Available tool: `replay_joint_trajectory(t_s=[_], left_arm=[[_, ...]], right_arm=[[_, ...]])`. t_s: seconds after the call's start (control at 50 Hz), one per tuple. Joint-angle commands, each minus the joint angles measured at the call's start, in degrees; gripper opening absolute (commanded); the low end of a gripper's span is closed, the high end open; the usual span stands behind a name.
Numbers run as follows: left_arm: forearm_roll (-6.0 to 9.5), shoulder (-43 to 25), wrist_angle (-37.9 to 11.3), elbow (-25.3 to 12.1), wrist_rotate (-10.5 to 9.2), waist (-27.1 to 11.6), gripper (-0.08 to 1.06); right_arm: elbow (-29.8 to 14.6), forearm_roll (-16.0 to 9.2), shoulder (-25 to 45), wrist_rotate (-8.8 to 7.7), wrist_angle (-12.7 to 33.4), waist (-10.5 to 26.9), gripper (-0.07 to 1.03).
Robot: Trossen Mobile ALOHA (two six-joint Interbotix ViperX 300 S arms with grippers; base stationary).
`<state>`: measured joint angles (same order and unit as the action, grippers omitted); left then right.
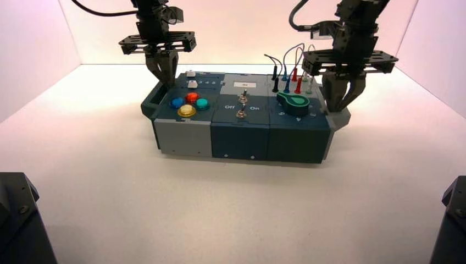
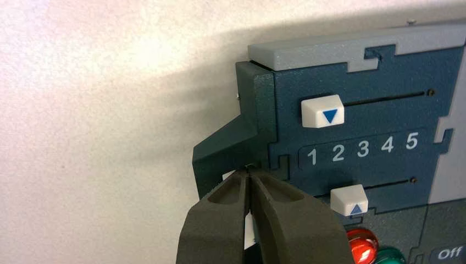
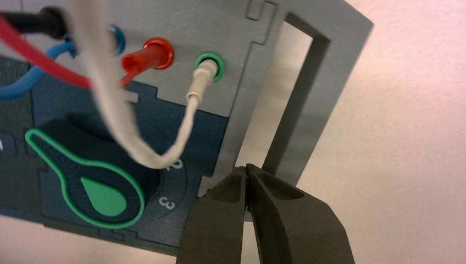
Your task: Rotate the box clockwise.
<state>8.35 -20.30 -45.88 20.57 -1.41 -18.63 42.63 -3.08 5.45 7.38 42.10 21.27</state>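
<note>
The box (image 1: 242, 118) sits mid-table (image 1: 110, 209), long axis running left to right across the robot's front. Each end handle has a pincer at it — the left gripper (image 1: 163, 77) pressed together at the left handle (image 2: 222, 148), the right gripper (image 1: 342, 99) likewise closed at the grey right handle (image 3: 308, 99). Both are equally near, so a clockwise turn probably needs opposite pushes.

Below the left gripper (image 2: 248, 175), the red button (image 2: 362, 246) and teal button (image 2: 391, 256) are cut by the wrist picture's edge, and only "Off" (image 2: 446, 253) of the switch lettering shows. The gripper's own fingers (image 2: 217, 220) cover part of the box's dark end handle (image 2: 225, 148).

Beside the right gripper (image 3: 246, 169), the knob's (image 3: 88, 176) scale shows only 2 and 3; a white wire (image 3: 118, 118) crosses the rest. The black plug (image 3: 38, 21) and blue wire (image 3: 33, 69) run out of view.

From above, the label (image 1: 245, 84) behind the toggle switch (image 1: 241, 105) is too small to read.
</note>
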Motion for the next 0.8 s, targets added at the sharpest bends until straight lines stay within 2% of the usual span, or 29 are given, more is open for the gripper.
replay_joint_trajectory(t_s=[0.02,0.34,0.58,0.8], left_arm=[[0.88,0.44,-0.26,-2.46,0.26,-1.49,-0.03],[1.58,-2.64,-1.93,-7.38,0.62,-3.87,-0.03],[1.76,-6.59,-5.54,-14.68,0.62,-6.68,-0.03],[2.29,-8.70,-6.50,-18.46,-0.53,-8.61,-0.03]], right_arm=[[-0.53,-2.02,0.00,-0.70,0.00,5.19,-0.02],[0.00,-3.52,0.44,-0.79,0.18,7.73,-0.02],[0.18,-4.22,0.00,-0.97,1.05,10.20,-0.02],[0.44,-5.19,-0.18,-0.97,1.14,11.87,-0.02]])
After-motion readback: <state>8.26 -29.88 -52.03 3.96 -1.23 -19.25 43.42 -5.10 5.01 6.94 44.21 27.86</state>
